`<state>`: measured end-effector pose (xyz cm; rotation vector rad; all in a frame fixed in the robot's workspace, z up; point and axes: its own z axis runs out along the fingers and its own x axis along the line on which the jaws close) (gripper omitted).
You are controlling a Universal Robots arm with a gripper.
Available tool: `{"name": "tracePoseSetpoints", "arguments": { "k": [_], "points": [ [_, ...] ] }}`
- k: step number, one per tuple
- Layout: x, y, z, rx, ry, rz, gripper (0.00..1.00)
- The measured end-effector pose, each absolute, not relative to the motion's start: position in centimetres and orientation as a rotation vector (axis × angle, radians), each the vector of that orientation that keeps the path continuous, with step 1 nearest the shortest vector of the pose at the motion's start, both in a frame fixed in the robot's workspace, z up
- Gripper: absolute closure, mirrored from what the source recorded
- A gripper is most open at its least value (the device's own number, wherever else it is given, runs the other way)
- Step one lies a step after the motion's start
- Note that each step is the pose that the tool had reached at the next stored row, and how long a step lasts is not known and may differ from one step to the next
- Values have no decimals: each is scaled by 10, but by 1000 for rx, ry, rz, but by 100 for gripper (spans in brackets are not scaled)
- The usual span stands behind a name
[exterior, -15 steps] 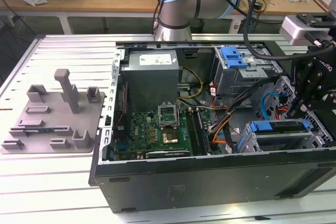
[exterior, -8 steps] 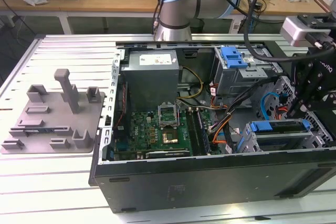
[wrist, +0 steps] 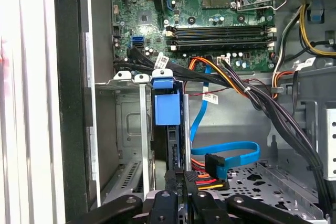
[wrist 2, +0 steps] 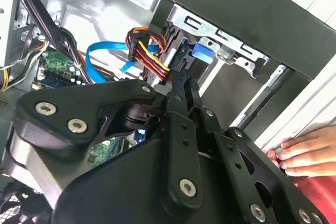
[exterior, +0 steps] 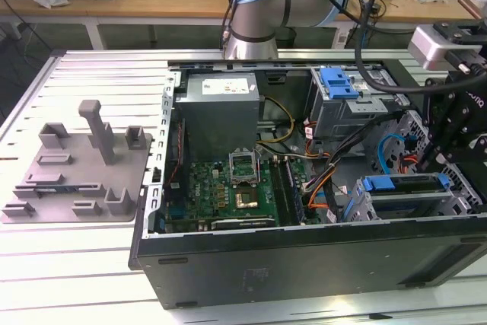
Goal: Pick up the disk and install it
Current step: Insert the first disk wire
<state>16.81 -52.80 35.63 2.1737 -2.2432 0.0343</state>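
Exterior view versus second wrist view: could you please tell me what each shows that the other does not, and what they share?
The exterior view shows the grey plate and the processor socket. The second wrist view shows a hand beside the case. Both show the disk in its cage, with the gripper at it.

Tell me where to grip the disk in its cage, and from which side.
Probably the thin upper edge of the disk, pinched across its thickness behind the blue tab, coming straight down through the open side of the case. It stands on edge in the metal cage, whose walls cover both flat faces.
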Motion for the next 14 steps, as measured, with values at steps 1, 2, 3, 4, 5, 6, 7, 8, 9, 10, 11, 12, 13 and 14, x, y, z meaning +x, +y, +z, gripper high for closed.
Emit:
{"name": "tracePoseSetpoints", "arguments": {
  "k": [1, 2, 3, 4, 5, 6, 7, 8, 9, 10, 11, 12, 13, 14],
  "points": [
    [168, -528, 356, 2175, -2244, 32, 83],
    [168, -528, 356, 2176, -2246, 29, 83],
    [168, -528, 356, 2177, -2246, 28, 83],
    [168, -528, 356, 2177, -2246, 27, 83],
    [168, -528, 356, 2177, -2246, 27, 83],
    [168, -528, 356, 2178, -2246, 27, 83],
    [168, -528, 356, 2179, -2245, 26, 83],
    [168, -528, 356, 2180, -2245, 26, 83],
    [168, -528, 356, 2181, -2244, 26, 83],
    [168, -528, 356, 2182, -2244, 26, 83],
    [168, -528, 356, 2184, -2243, 26, 83],
    [168, -528, 356, 2186, -2242, 26, 83],
    [168, -528, 356, 2190, -2240, 26, 83],
    [168, -528, 356, 2192, -2238, 26, 83]
  ]
}}
